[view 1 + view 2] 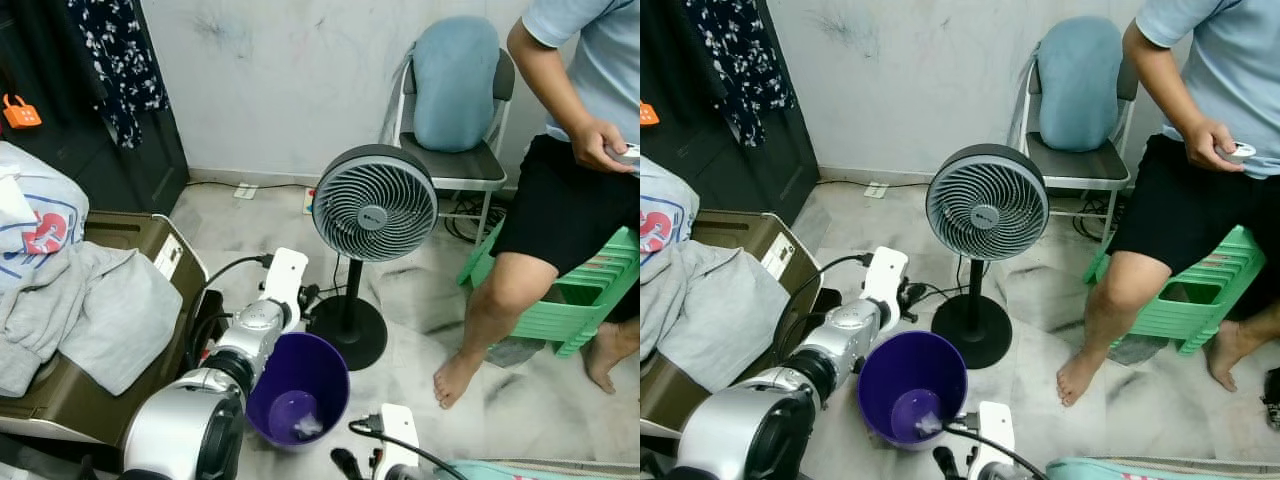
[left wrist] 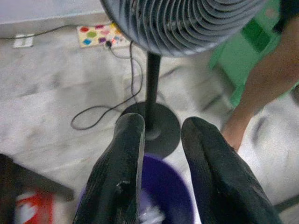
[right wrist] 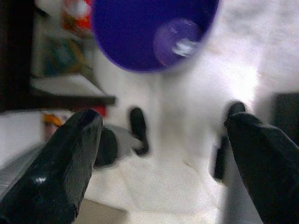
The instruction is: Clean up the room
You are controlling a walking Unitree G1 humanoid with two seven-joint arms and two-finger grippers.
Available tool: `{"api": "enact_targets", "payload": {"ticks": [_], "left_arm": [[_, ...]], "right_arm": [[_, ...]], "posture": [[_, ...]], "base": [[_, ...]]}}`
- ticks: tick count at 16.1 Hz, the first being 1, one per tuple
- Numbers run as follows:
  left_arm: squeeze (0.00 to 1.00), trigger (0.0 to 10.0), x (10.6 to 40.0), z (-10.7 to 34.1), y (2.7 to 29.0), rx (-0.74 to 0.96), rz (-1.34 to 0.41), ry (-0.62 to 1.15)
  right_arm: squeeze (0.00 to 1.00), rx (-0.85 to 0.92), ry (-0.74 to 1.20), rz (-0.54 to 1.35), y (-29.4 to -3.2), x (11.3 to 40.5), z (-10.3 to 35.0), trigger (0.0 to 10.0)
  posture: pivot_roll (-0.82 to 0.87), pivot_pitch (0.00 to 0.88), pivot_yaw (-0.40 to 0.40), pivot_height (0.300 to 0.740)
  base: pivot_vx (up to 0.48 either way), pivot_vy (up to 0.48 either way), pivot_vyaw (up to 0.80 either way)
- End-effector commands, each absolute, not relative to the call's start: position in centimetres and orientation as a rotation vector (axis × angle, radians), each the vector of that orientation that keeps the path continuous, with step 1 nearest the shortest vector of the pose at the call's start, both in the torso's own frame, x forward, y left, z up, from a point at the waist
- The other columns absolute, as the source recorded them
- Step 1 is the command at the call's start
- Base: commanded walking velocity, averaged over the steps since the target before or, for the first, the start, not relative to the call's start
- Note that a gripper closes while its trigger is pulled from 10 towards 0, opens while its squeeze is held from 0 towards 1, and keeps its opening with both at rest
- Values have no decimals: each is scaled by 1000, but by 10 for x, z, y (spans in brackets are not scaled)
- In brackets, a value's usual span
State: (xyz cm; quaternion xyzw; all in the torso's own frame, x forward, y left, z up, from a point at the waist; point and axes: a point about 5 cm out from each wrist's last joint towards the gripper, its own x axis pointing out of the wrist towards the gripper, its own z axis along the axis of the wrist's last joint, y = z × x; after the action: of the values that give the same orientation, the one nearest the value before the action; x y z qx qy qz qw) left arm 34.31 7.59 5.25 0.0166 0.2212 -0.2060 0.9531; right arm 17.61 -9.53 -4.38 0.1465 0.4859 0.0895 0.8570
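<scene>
- I count one purple bin, one fan on a stand, one metal chair with a blue cushion, one stack of green stools, and one person sitting on that stack.
- The floor is pale marbled tile; the wall behind is off-white and scuffed, with a dark floral garment hanging at the far left.
- At my left a brown case carries a heap of grey and white clothes.
- The bin stands on the floor just in front of the fan's round black base, between my two arms. Inside it lies one small white crumpled scrap (it looks like paper, though I cannot be sure).
- My left gripper hangs over the bin's far rim. Its two black fingers are slightly parted with nothing between them.
- My right gripper is low beside the bin, fingers spread wide and holding nothing; in its wrist view the bin's mouth and the scrap sit beyond the fingertips.
- A black cable runs across the tile from the fan base.
- The person holds a small pale object in one hand, bare feet on the floor.
</scene>
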Motion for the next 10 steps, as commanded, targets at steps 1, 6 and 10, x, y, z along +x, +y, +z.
{"api": "enact_targets", "payload": {"ticks": [1, 6, 10], "left_arm": [[0, 10000, 348, 60, 78, 7, -418, 404], [0, 10000, 351, 73, 80, -54, -456, 264], [1000, 10000, 346, 81, 98, -125, -480, 121]], "right_arm": [[0, 148, -9, 195, -102, 294, 120, 10000], [0, 176, -112, 178, -108, 294, 144, 10000], [0, 157, -70, 169, -111, 298, 132, 10000]], "posture": [[-272, 0, 175, 740], [-265, 0, 160, 740], [-235, 0, 151, 740]], "base": [[0, 0, 0], [0, 0, 0], [0, 0, 0]]}}
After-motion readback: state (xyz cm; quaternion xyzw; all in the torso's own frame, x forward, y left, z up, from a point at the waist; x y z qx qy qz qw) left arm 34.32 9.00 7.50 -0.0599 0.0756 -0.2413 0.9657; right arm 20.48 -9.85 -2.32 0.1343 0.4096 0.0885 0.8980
